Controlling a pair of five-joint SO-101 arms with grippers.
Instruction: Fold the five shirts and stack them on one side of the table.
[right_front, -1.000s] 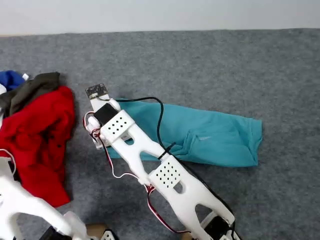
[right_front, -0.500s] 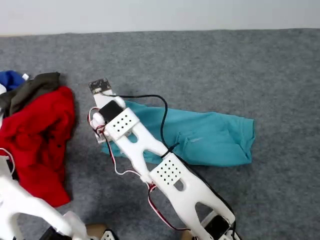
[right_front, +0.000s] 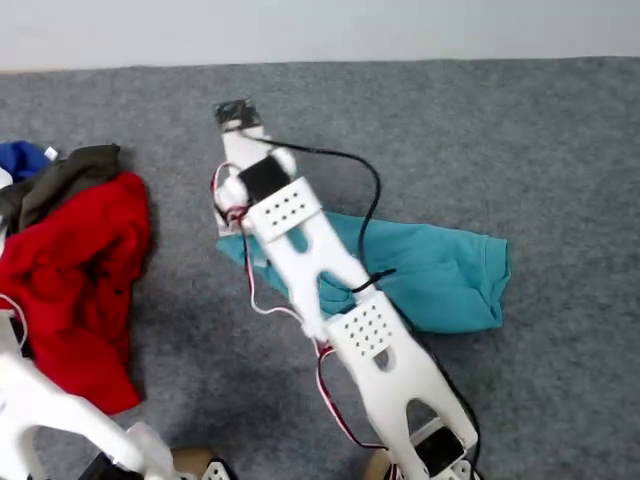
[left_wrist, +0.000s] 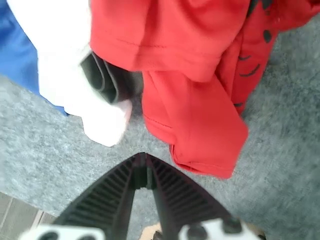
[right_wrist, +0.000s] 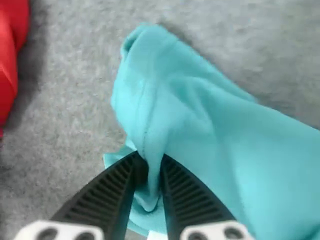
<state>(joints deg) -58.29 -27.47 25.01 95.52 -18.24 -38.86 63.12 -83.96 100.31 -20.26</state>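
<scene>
Grey felt table (right_front: 520, 130), pale wall (right_front: 320, 30) along the 12 o'clock edge. Teal shirt (right_front: 440, 275) (right_wrist: 200, 125) crumpled just off centre toward 3 o'clock, stretched out from 9 to 3 o'clock, its 9 o'clock end gathered into a ridge. Gripped there by the right gripper (right_wrist: 148, 167): jaws almost closed, a narrow fold of teal cloth clamped between them. Right arm (right_front: 330, 290) slanting from 6 o'clock up toward 11 o'clock, crossing over the shirt.

Heap of other shirts at the 9 o'clock edge, well apart from the teal one: red shirt (right_front: 80, 270) (left_wrist: 190, 75) largest, dark shirt (right_front: 60, 180) at its 12 o'clock, blue shirt (right_front: 20, 158) at the far corner of the heap, white shirt (left_wrist: 65, 65) touching the red and blue. Left gripper (left_wrist: 142, 157) over bare felt just beside the red hem, jaws closed tip to tip, nothing between them. Left arm (right_front: 40, 410) at 7 o'clock.
</scene>
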